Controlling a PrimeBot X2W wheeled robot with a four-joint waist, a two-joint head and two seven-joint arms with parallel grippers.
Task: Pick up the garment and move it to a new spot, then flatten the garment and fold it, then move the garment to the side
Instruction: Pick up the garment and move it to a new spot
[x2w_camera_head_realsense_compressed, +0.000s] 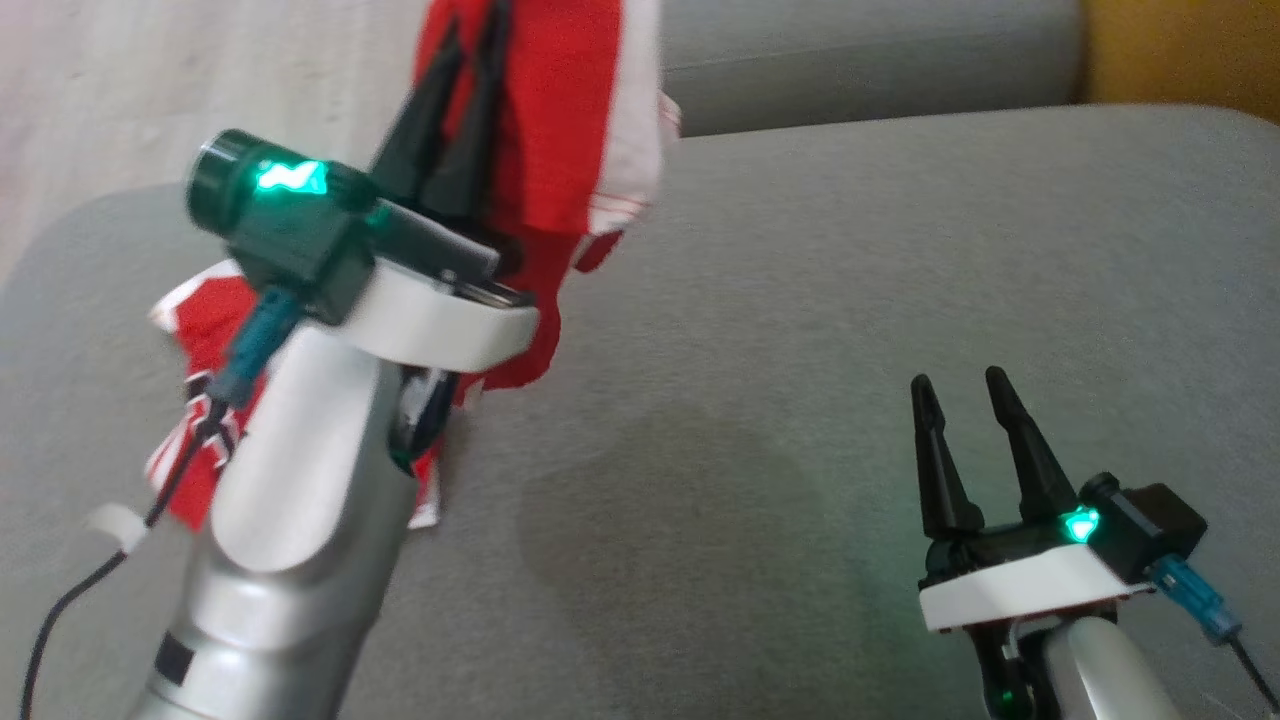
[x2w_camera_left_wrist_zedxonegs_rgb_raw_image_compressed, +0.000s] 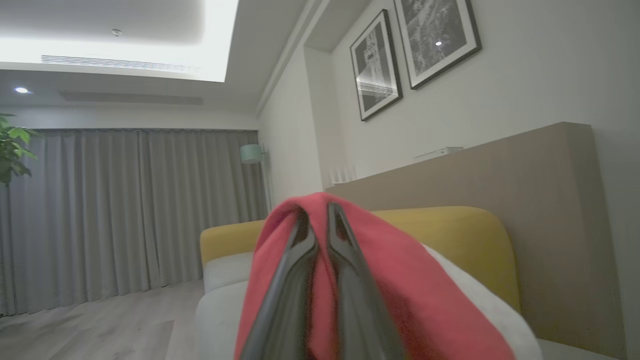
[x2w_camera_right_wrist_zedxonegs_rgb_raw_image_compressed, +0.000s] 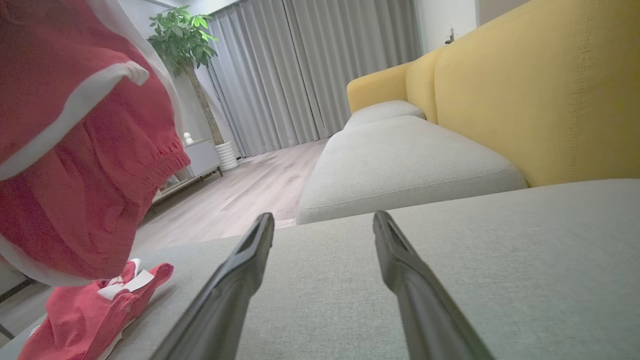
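Note:
The garment is red with white trim. My left gripper is shut on it and holds it lifted above the grey cushion. Its lower part trails down behind my left forearm to the cushion. In the left wrist view the red cloth drapes over the closed fingers. My right gripper stands open low at the right, nothing between its fingers. From the right wrist view the garment hangs at the left, its tail lying on the cushion, and the gripper is apart from it.
The grey cushion spreads wide to the right of the garment. A second grey seat and a yellow backrest lie beyond. Wooden floor, curtains and a potted plant stand farther off.

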